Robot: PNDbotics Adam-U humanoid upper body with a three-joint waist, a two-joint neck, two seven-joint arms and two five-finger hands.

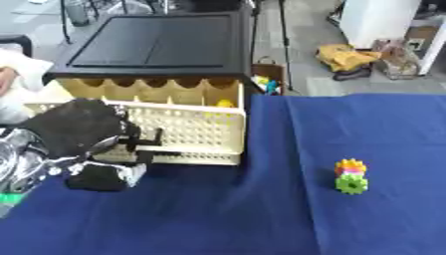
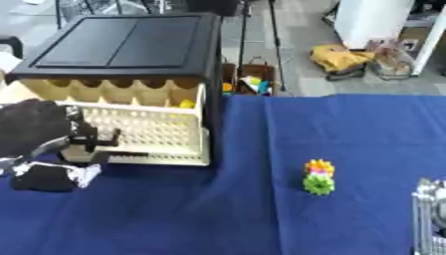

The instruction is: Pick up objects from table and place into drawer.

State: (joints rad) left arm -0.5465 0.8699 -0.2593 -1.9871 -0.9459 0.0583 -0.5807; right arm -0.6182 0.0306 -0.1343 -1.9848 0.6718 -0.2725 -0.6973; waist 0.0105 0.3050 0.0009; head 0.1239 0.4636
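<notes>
A small toy stack of gear-shaped pieces, yellow and pink over green (image 1: 351, 176), stands alone on the blue tablecloth (image 1: 287, 219) at the right. The cream perforated drawer (image 1: 196, 130) is pulled out of the black-topped cabinet (image 1: 161, 42). A yellow thing (image 1: 225, 103) lies in the drawer's front right corner. My left hand (image 1: 80, 130), black, is at the drawer's front left, fingers (image 1: 144, 142) curled over its front wall and thumb below. Only a silver part of my right hand (image 2: 431, 219) shows at the lower right edge of the right eye view.
Beyond the table's far edge, the floor holds a box of colourful things (image 1: 266, 82), a yellow bag (image 1: 344, 57) and a white unit (image 1: 375, 20). A pale sleeve (image 1: 13, 87) shows at the left edge.
</notes>
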